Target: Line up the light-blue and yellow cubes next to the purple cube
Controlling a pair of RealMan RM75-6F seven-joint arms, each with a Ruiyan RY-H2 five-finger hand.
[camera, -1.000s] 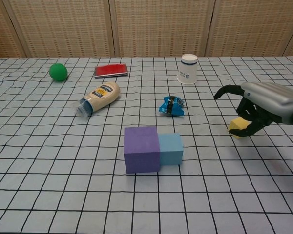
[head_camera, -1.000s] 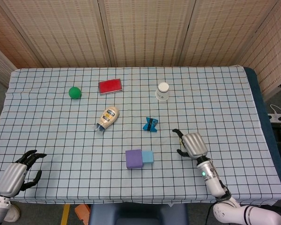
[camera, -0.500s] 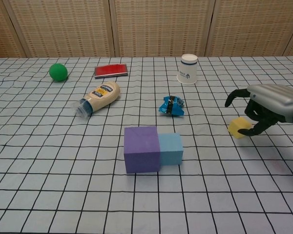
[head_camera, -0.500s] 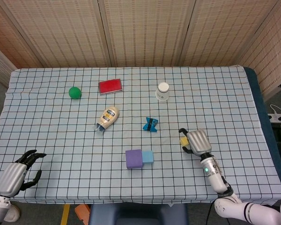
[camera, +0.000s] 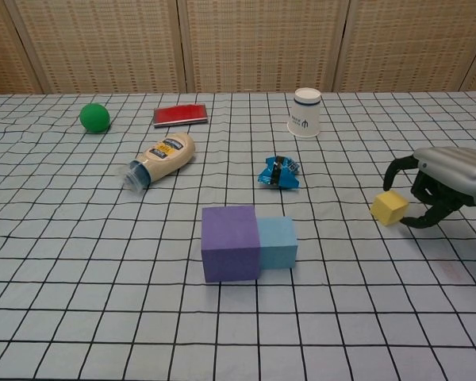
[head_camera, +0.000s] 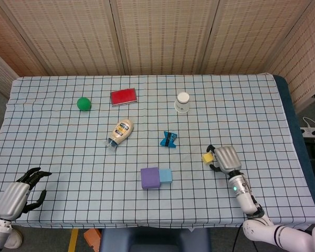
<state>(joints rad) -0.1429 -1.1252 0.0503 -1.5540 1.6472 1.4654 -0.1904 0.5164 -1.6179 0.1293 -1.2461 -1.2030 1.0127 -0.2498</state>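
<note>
Yellow cube (camera: 389, 208) sits on the table beside the right hand (camera: 444, 184), fingers curled apart, holding nothing.
Likely light, soft foam — pinch its opposite flat sides.

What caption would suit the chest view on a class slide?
Right hand open beside the small yellow cube, apart from the light-blue cube touching the larger purple cube.

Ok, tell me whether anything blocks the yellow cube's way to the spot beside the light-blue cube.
Nothing visible does. The cloth between the yellow cube and the light-blue cube is bare; the blue wrapper lies farther back, off that line.
</note>
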